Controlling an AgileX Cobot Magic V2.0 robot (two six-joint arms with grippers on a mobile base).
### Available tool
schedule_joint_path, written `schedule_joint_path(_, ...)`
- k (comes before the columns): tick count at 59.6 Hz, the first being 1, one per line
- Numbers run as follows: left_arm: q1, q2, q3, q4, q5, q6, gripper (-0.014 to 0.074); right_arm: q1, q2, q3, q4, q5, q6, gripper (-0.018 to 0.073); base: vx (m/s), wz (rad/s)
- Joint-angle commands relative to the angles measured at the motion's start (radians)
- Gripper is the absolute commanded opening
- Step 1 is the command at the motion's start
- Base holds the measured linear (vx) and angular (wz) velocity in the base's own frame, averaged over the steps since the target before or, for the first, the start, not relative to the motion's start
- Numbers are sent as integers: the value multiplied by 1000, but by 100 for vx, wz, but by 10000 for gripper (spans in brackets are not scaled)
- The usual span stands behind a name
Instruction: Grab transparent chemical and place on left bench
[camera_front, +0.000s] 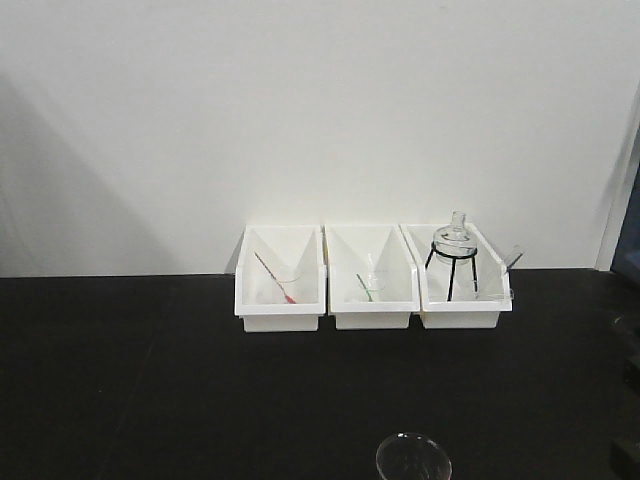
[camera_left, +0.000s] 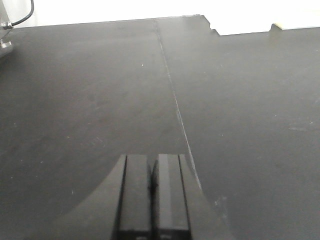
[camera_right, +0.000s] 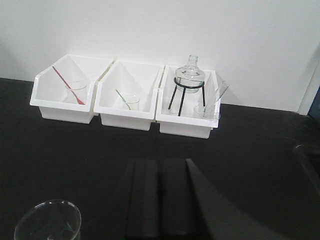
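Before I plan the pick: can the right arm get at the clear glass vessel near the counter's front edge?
Probably yes. The transparent chemical stands alone on the black countertop, just left of the shut right gripper, with nothing between them. The gripper must open first.

Right gripper (camera_right: 161, 200) low centre, fingers pressed together, over black counter (camera_right: 260, 150). Clear glass cup (camera_right: 47, 220) bottom left, apart from gripper. Three white bins (camera_right: 125, 97) against wall; right bin holds flask on black tripod (camera_right: 189, 82).
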Motion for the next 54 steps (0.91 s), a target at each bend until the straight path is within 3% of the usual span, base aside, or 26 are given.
schedule_joint_path(1,-2,-19,16,-1,-78,-8,-3,0,-9,-32,-9,-59,-3,-8,0,0)
schedule_joint_path(40,-2,-19,16,-1,-78,-8,-3,0,0,-27,27,-61,40,-8,0,0)
schedule_joint_path(46,-2,-19,16,-1,-78,-8,-3,0,-18,-27,115,-24,-78,-8,0,0)
schedule_joint_path(54,-2,-19,16,-1,-78,-8,-3,-1,-84,-3,333,41,-351,-8,0,0)
